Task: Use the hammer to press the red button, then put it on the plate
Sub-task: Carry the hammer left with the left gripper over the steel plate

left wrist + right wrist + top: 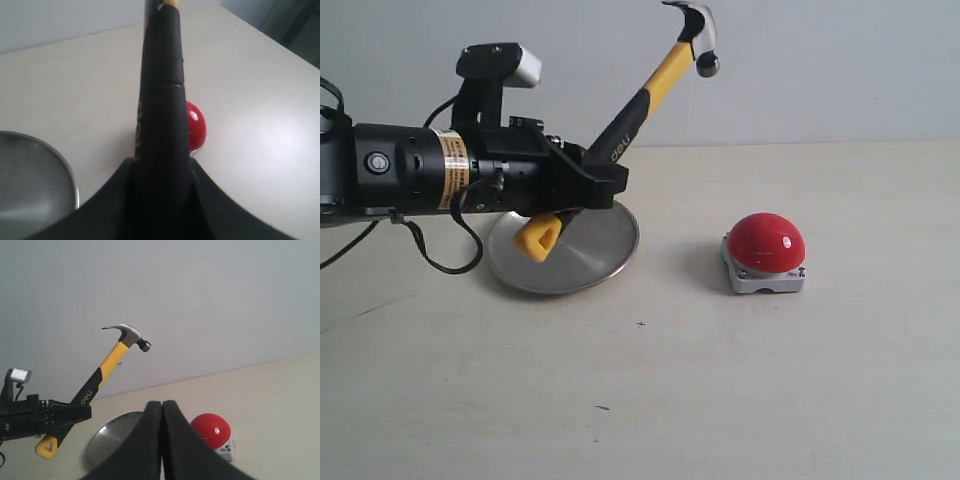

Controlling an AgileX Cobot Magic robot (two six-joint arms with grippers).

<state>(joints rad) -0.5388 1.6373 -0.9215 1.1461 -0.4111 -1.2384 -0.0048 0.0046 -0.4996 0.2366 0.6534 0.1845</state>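
My left gripper (588, 183) is shut on the hammer (660, 85) at its black grip, and holds it tilted up to the right. Its dark head is high in the air and its yellow looped end (538, 238) hangs over the plate (590, 250). The red button (767, 243) sits on its grey base on the table to the right, well below the head. In the left wrist view the hammer handle (161, 115) fills the middle, with the red button (196, 125) beyond it. My right gripper (162, 407) is shut on nothing, far from the hammer (111, 361), red button (212, 430) and plate (112, 442).
The beige table (720, 400) runs to a pale wall at the back. A black cable (445, 262) loops down from the left arm beside the plate. The plate's rim (70, 172) shows in the left wrist view.
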